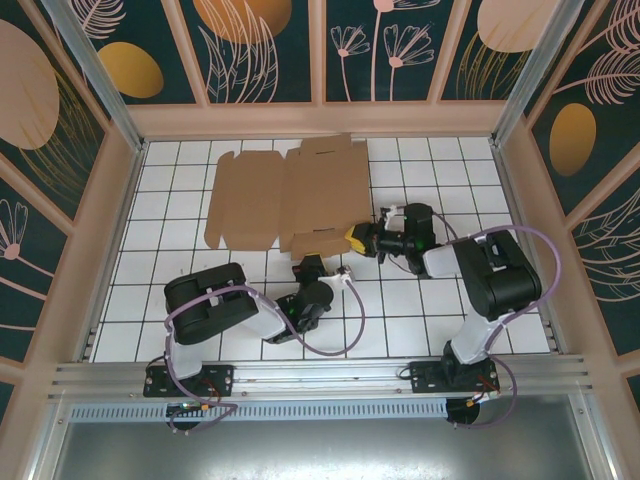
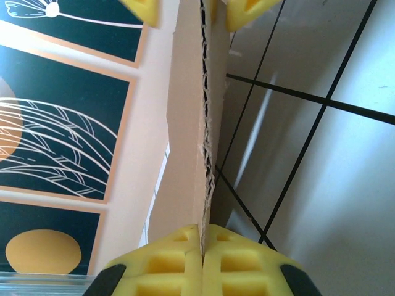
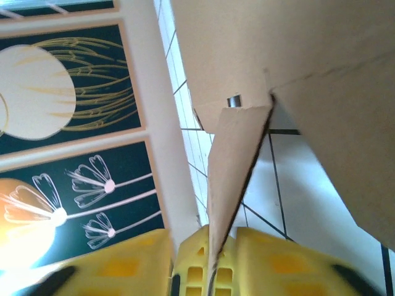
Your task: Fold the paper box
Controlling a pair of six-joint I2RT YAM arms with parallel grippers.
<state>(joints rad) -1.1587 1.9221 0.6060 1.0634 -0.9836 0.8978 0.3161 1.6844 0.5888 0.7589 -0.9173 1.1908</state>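
open table (image 1: 170, 200) either side of paper box (image 1: 290, 190), left end effector (image 1: 308, 262) and right end effector (image 1: 355, 238) crowding its near edge

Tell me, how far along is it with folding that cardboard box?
Early days. The paper box lies mostly flat on the table, only a near flap lifted. In hand: the left gripper is shut on a cardboard edge; the right gripper has cardboard between its fingers, grip unclear. To do: raising the walls, tucking the tabs, closing the lid.
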